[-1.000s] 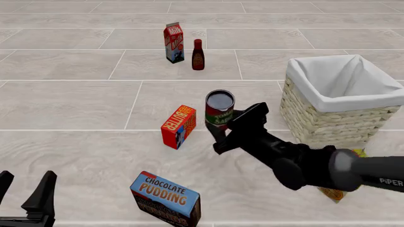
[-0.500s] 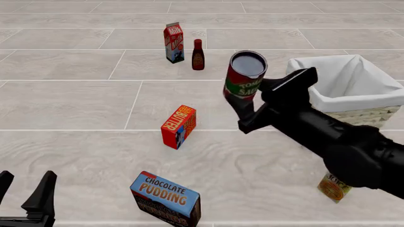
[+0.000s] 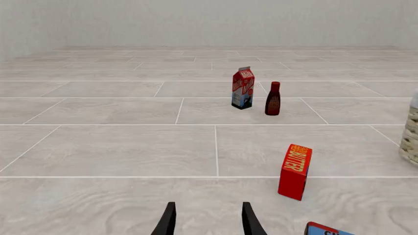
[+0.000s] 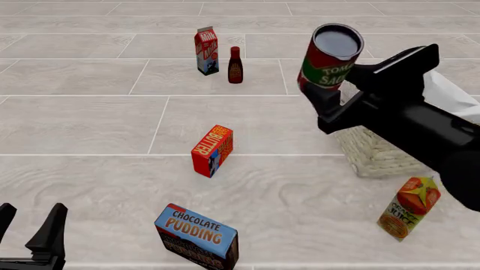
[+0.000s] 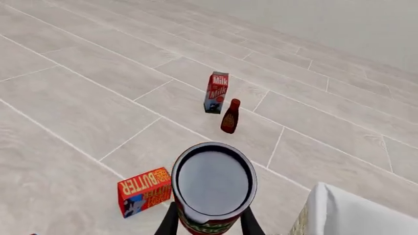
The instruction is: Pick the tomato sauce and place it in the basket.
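My right gripper (image 4: 330,84) is shut on the tomato sauce (image 4: 329,56), a red can with a green band and dark metal top, held high in the air just left of the basket (image 4: 375,152). The right arm hides most of the basket in the front view; its white cloth lining (image 4: 450,95) shows behind the arm. In the right wrist view the tomato sauce (image 5: 214,188) fills the space between my fingers, with the basket (image 5: 353,210) rim close beside it. My left gripper (image 4: 30,230) stands open at the near left, away from everything, and the left gripper (image 3: 207,220) holds nothing.
A butter box (image 4: 212,150) stands mid-table. A chocolate pudding box (image 4: 197,236) lies at the front. A milk carton (image 4: 206,50) and a dark bottle with red cap (image 4: 235,65) stand at the back. An orange juice carton (image 4: 408,208) leans in front of the basket.
My right gripper has lifted the tomato sauce off the table and carried it up and to the right, toward the basket. The left arm has stayed still.
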Tool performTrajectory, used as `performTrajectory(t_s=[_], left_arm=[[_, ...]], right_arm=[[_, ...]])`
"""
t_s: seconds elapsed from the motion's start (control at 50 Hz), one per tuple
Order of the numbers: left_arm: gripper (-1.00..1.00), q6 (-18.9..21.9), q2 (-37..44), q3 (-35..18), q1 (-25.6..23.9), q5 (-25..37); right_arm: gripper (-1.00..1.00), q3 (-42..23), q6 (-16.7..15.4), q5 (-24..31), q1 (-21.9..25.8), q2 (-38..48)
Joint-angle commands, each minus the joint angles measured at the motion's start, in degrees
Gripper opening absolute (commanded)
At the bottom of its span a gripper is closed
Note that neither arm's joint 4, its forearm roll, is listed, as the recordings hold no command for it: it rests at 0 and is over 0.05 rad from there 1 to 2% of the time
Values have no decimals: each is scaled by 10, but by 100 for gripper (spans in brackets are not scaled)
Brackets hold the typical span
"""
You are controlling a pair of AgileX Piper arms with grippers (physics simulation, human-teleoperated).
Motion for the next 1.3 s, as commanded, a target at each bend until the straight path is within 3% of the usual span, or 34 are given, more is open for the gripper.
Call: performTrajectory(t_s=[0.02, 0.58, 1.3], left_arm=[[100, 0, 0, 0, 0, 0], [100, 0, 0, 0, 0, 0], [100, 0, 0, 0, 0, 0]], right_arm=[[-100, -33, 6, 33, -41, -18], [-100, -74, -1, 53, -137, -7], [-100, -105, 15, 55, -262, 34]])
